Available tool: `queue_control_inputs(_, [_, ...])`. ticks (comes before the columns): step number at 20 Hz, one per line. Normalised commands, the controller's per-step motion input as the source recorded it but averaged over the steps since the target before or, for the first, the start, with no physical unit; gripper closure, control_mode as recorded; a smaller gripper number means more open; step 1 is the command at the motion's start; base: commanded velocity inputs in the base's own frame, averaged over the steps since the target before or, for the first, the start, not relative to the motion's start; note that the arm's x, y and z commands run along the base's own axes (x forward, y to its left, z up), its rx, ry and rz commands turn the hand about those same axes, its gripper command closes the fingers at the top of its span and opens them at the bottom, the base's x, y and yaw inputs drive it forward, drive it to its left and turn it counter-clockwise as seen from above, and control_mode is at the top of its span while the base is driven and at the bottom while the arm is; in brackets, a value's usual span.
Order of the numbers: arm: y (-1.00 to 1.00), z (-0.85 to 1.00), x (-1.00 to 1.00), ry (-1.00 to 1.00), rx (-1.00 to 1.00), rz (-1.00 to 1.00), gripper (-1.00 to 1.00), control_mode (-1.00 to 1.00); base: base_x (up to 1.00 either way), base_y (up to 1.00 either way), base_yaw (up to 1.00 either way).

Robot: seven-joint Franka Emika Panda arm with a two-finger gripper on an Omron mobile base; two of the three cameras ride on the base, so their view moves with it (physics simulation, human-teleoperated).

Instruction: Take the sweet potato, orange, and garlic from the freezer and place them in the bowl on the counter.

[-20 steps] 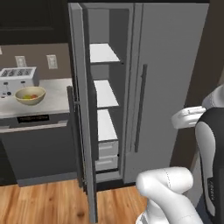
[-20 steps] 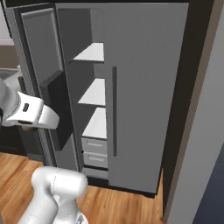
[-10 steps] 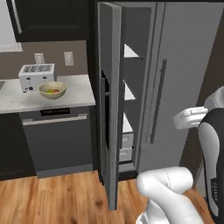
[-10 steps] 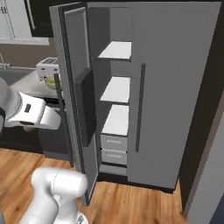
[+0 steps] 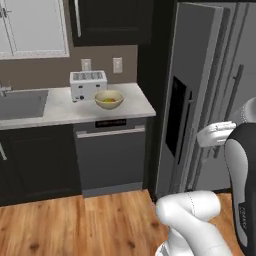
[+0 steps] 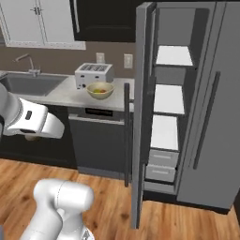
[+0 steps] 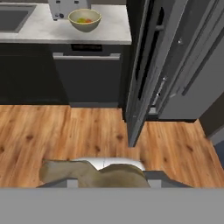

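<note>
Gripper [image 7: 109, 178], low in the hand view, is closed on a tan lump, likely the sweet potato; carry it gently to the bowl [image 7: 85, 27] on the tabletop [image 7: 39, 30] at upper left, then let go low.

Bowl [image 5: 109, 99] pale tan; counter [image 5: 60, 107] white-grey marbled; freezer [image 6: 161, 112] grey

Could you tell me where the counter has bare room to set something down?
Free: counter between sink and toaster, plus its right end past the bowl. Crowded: toaster and bowl sit close together.
</note>
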Motion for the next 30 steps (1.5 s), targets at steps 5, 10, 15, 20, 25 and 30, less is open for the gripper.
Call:
queue_control_inputs(5, [0.0, 0.0, 0.0, 0.0, 0.0, 0.0, 1.0, 1.0, 0.11, 0.95, 0.0])
queue_control_inputs(10, [0.0, 0.0, 0.0, 0.0, 0.0, 0.0, 1.0, 1.0, 0.31, 0.37, 0.0])
queue_control_inputs(15, [0.0, 0.0, 0.0, 0.0, 0.0, 0.0, 1.0, 1.0, 0.5, 0.14, 0.0])
queue_control_inputs(20, [0.0, 0.0, 0.0, 0.0, 0.0, 0.0, 1.0, 1.0, 0.55, 0.04, -0.01])
queue_control_inputs(25, [0.0, 0.0, 0.0, 0.0, 0.0, 0.0, 1.0, 1.0, 0.62, 0.01, 0.0])
queue_control_inputs(30, [0.0, 0.0, 0.0, 0.0, 0.0, 0.0, 1.0, 1.0, 0.68, 0.0, 0.0])
